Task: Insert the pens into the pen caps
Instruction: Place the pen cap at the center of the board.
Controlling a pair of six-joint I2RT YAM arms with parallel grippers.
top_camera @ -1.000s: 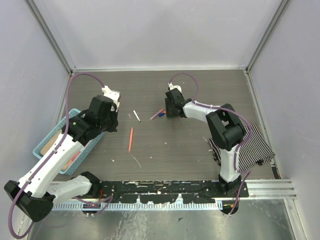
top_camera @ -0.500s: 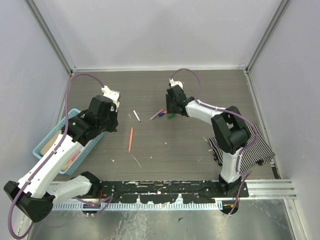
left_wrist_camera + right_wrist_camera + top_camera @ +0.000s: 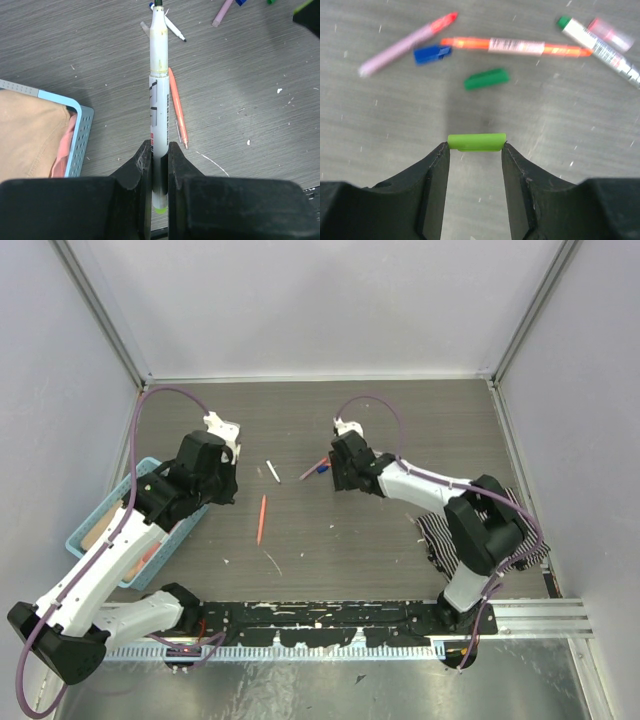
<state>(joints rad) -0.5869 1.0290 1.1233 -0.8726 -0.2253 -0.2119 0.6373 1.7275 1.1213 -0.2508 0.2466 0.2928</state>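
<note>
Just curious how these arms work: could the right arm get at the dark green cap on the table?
Probably within reach: the dark green cap lies just ahead of the right gripper, nothing between. But it is pinching a light green cap, so it likely can't grab another yet.

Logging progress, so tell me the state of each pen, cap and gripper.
left gripper: shut on white pen
white pen: held, uncapped
right gripper: shut on light green cap
light green cap: held crosswise
dark green cap: loose on table
blue cap: loose on table
</note>
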